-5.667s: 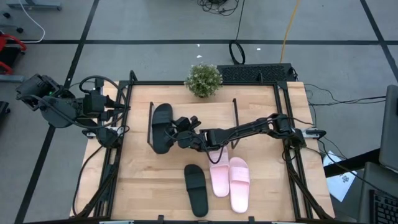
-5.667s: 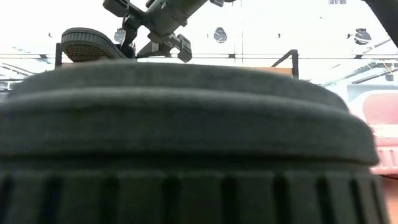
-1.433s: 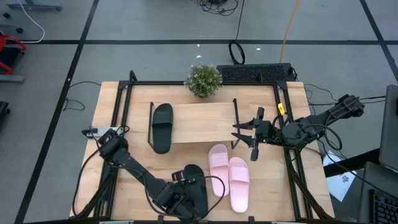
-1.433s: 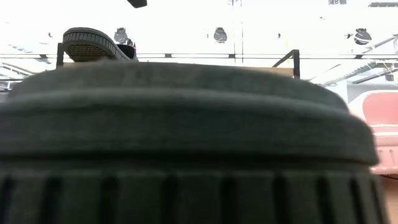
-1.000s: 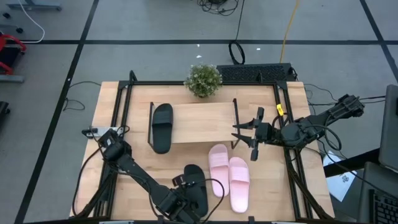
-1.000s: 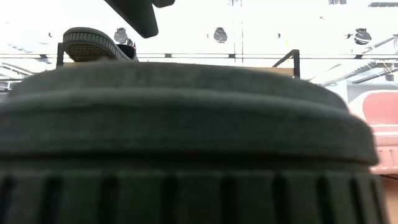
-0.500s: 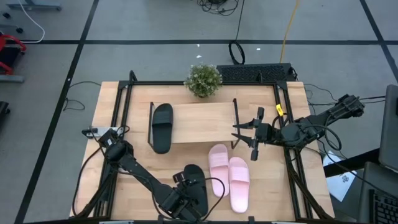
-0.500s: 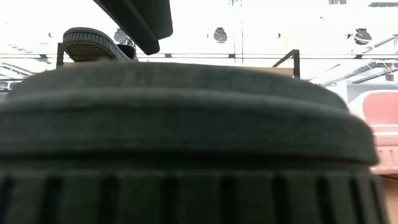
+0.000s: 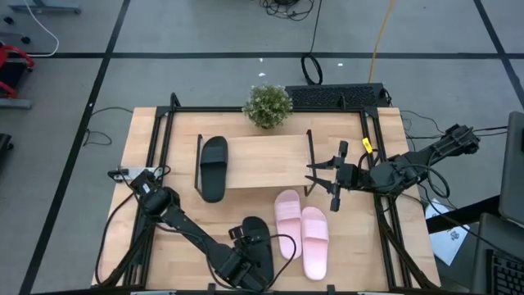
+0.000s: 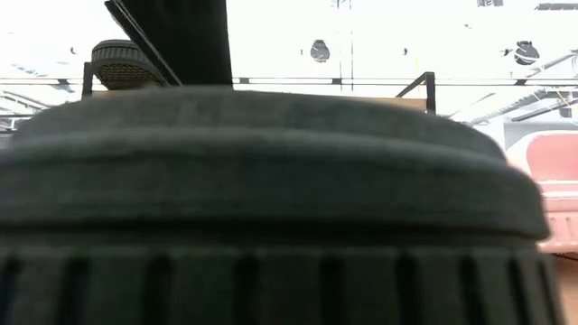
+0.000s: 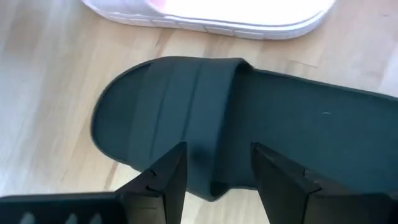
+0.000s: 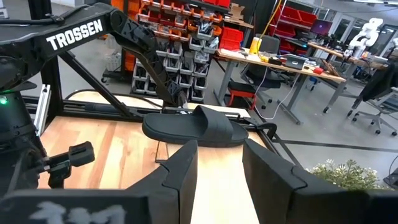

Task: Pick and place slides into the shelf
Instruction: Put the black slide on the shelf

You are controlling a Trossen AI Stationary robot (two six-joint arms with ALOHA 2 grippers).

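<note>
One black slide [image 9: 213, 168] lies on the left end of the shelf [image 9: 270, 160]. The other black slide [image 9: 262, 238] lies flat on the table near the front edge; it fills the low view [image 10: 271, 208]. My left gripper [image 11: 217, 149] is open and slants down just over this slide's long side by the strap [image 11: 168, 106]; I cannot tell whether it touches. Two pink slides [image 9: 286, 223] [image 9: 316, 242] lie side by side to its right. My right gripper [image 9: 334, 176] waits open and level, raised by the shelf's right end, nothing between its fingers [image 12: 186, 168].
A potted plant [image 9: 268, 105] stands at the table's far edge, with a dark keyboard-like box [image 9: 336, 96] to its right. Black frame rails run along the table's left and right sides. The shelf board is bare to the right of the black slide.
My left gripper has sunk toward the black slide at the front of the table and turned a good deal; in the low view its dark arm has come down into the picture. The slides have not moved.
</note>
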